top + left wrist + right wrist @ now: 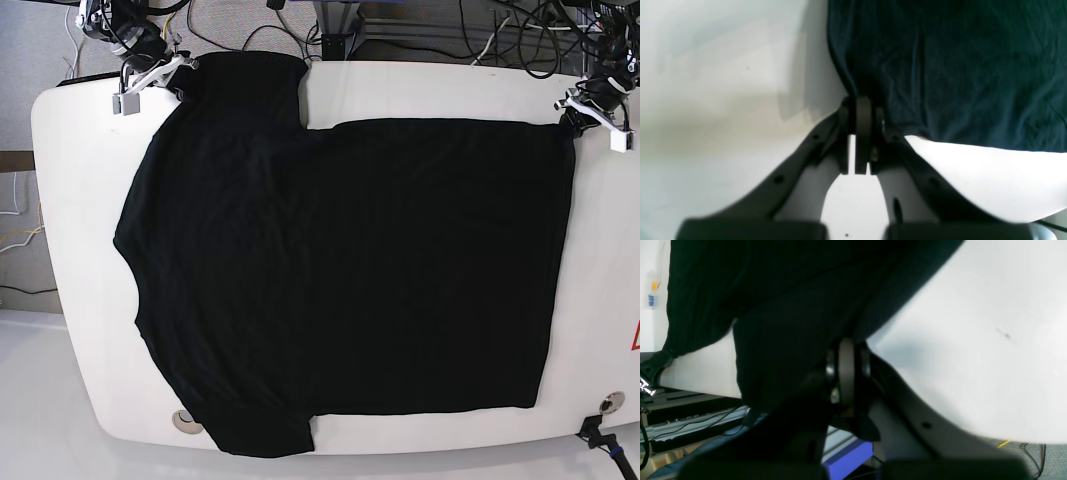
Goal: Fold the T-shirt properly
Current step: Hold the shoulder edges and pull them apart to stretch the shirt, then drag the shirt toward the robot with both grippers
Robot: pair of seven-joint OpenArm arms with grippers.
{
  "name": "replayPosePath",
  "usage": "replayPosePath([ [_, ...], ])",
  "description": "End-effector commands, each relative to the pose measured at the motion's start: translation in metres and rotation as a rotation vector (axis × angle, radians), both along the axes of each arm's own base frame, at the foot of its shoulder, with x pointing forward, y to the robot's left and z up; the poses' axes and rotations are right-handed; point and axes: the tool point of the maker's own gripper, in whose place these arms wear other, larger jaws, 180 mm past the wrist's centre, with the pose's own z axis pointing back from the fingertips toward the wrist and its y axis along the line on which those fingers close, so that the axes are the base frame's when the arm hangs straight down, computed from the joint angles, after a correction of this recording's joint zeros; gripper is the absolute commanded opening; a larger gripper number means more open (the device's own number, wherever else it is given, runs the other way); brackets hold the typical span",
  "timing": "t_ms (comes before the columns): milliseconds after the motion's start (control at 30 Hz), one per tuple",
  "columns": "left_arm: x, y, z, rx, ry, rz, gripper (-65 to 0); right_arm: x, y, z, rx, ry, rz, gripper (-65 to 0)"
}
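Black cloth covers most of the white table [70, 300]: the T-shirt [350, 280] is spread out with its far side held up off the table, plain side up, its near hem close to the table's front edge and one sleeve reaching past that edge at the lower left. At the far side, the left gripper [575, 112] is closing on the shirt's far right corner, fingers nearly together with fabric between them. The right gripper [175, 72] is closed on the far left sleeve, cloth draping over it in its wrist view.
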Motion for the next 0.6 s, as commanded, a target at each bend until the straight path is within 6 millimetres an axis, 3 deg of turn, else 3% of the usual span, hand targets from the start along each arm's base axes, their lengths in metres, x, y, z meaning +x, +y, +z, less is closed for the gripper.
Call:
replayPosePath([
  [0, 0.009, 0.002, 0.011, 0.012, -0.03, -0.025, -65.0, -0.004, -0.003, -0.002, -0.02, 0.021, 0.016, -65.0],
  [167, 0.012, 0.001, 0.016, 0.016, -0.041, -0.041, -65.0, -0.001, -0.004, 0.002, -0.024, 0.004, 0.024, -65.0],
  [200, -0.005, 0.0, -0.002, 0.018, 0.053, -0.045, -65.0, -0.007, -0.003, -0.001, -0.023, 0.021, 0.014, -65.0],
  [233, -0.007, 0.0, -0.001, 0.014, 0.055, -0.041, -65.0, -0.005, -0.003, 0.002, -0.024, 0.013, 0.018, -65.0],
  [567, -0.031, 0.014, 0.036, 0.045, 0.016, -0.019, -65.0, -0.011, -0.008, 0.034, -0.054, -0.056, 0.023, -65.0],
])
